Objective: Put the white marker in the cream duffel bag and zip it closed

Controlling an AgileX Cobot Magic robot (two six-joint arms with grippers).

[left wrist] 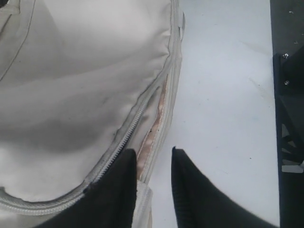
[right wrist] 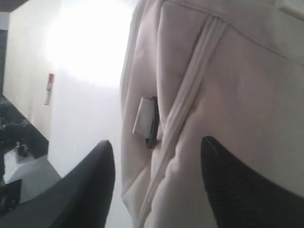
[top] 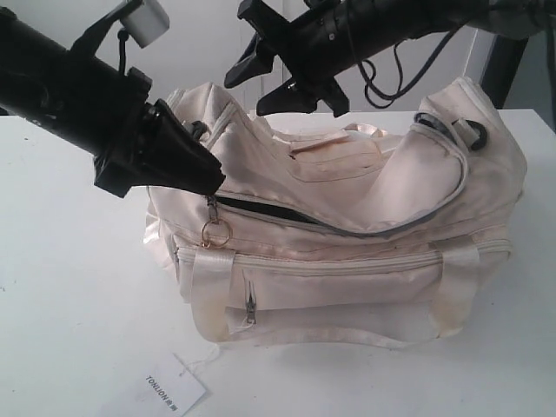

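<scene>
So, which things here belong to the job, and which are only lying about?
Belong to the job: cream duffel bag, its main zip partly open; left gripper; right gripper. White marker: not in view.
Only lying about: paper tag printed TONLION, on the white table.

The cream duffel bag (top: pixel 347 191) is plain, unpatterned, with brownish stains (dark lining (top: pixel 261 209) shows in the zip gap). The tabletop (top: pixel 69 330) is white; the white paper tag (top: pixel 169 393) carries black print.
</scene>
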